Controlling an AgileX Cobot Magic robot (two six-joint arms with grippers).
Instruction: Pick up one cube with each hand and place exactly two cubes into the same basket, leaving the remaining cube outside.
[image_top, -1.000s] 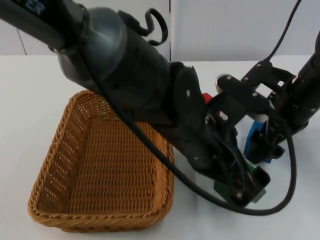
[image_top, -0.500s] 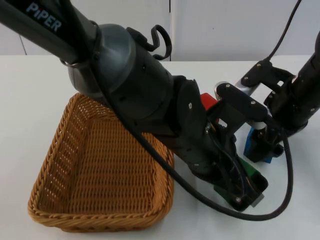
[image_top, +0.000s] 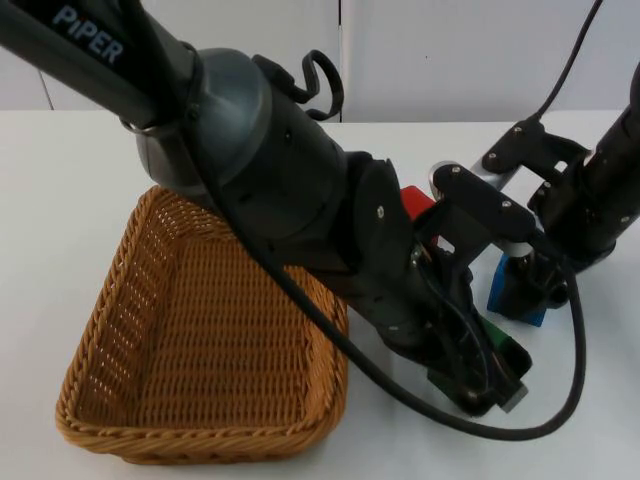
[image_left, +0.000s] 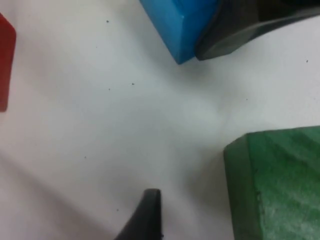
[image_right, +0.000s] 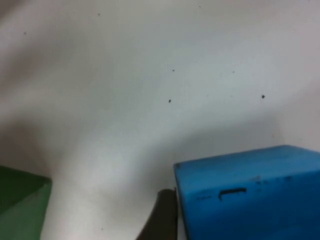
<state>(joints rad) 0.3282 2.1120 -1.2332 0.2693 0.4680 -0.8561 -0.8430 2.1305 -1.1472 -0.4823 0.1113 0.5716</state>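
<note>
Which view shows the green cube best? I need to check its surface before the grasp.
The left wrist view: the green cube shows large there, with its textured face and one edge plain. The right wrist view catches just a corner. In the top view the left arm hides most of it.

The white bench carries a wicker basket on its left part. To the right of the basket lie three cubes: a red cube farthest back, a blue cube further right, and a green cube nearest the front edge.
</note>
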